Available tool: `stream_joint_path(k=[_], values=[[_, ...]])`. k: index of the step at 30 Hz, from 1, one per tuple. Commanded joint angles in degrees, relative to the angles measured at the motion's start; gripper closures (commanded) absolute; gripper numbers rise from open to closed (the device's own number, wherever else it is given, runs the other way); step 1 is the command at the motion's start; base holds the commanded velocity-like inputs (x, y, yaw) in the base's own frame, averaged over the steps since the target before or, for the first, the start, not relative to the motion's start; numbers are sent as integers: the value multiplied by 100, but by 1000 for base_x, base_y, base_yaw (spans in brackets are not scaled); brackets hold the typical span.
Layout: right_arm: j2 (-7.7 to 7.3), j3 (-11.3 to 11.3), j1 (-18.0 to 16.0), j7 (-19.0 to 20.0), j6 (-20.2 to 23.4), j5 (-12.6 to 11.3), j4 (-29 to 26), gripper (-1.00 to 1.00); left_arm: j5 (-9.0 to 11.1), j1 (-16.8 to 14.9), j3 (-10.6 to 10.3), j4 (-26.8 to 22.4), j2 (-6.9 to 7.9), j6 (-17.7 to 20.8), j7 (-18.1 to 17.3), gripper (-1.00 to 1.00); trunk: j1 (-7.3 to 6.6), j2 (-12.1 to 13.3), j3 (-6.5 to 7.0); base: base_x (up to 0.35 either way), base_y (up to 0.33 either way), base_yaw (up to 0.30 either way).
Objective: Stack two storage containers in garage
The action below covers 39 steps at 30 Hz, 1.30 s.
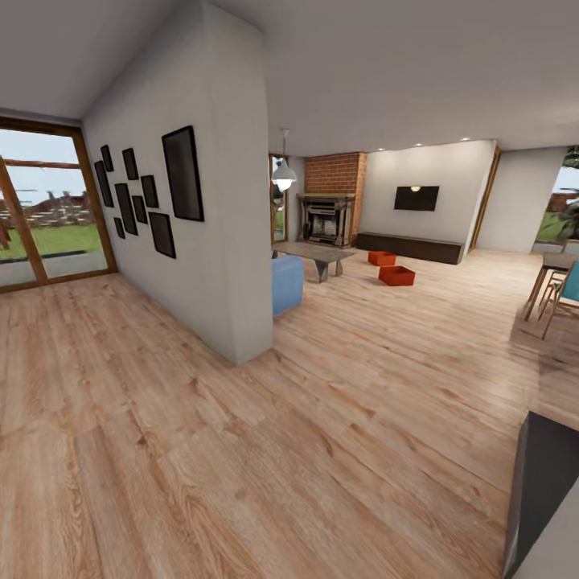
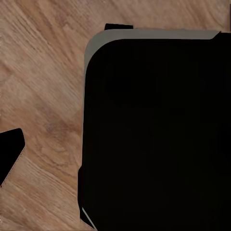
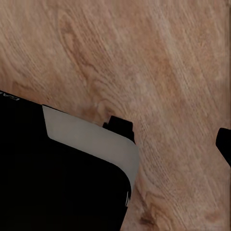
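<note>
Two orange-red storage containers (image 1: 381, 258) (image 1: 396, 276) sit on the light wood plank floor of the living room, far ahead, in front of the long dark low cabinet (image 1: 410, 248). They lie close together, the nearer one to the right. My left gripper (image 2: 65, 89) hangs over wood planks with its dark fingertips (image 2: 10, 153) wide apart and nothing between them. In the same way my right gripper (image 3: 172, 137) is open over the planks, one fingertip (image 3: 120, 126) beside my black body (image 3: 57, 178). Both are far from the containers.
A white partition wall (image 1: 225, 265) with black picture frames juts out ahead on the left. Behind it stand a blue armchair (image 1: 286, 283) and a coffee table (image 1: 315, 256). Brick fireplace (image 1: 330, 205), wall TV (image 1: 416, 198), chairs (image 1: 563, 297) at the right, glass doors (image 1: 44, 209) at the left.
</note>
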Motion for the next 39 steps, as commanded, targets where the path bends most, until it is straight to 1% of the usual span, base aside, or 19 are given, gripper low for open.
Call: stream_joint_path(k=[1, 6, 10, 12, 39], values=[[2, 41, -5, 39, -29, -61, 17, -100, 37, 0, 1, -3, -1, -11, 6, -100, 3, -2, -5, 324, 0, 0], [2, 41, -5, 39, -29, -61, 17, -100, 37, 0, 7, -3, -1, -11, 6, -100, 3, -2, -5, 324, 0, 0], [-71, 47, -8, 39, -29, -62, 17, -100, 37, 0, 7, -3, -1, -17, 6, -100, 3, -2, -5, 324, 0, -17], [-85, 47, -6, 39, -24, -66, 17, -100, 37, 0, 7, -3, -1, -19, 6, -100, 3, -2, -5, 324, 0, -135], [-94, 50, -7, 39, -20, -69, 17, -100, 37, 0, 7, -3, -1, -20, 6, -100, 3, -2, -5, 324, 0, -224]])
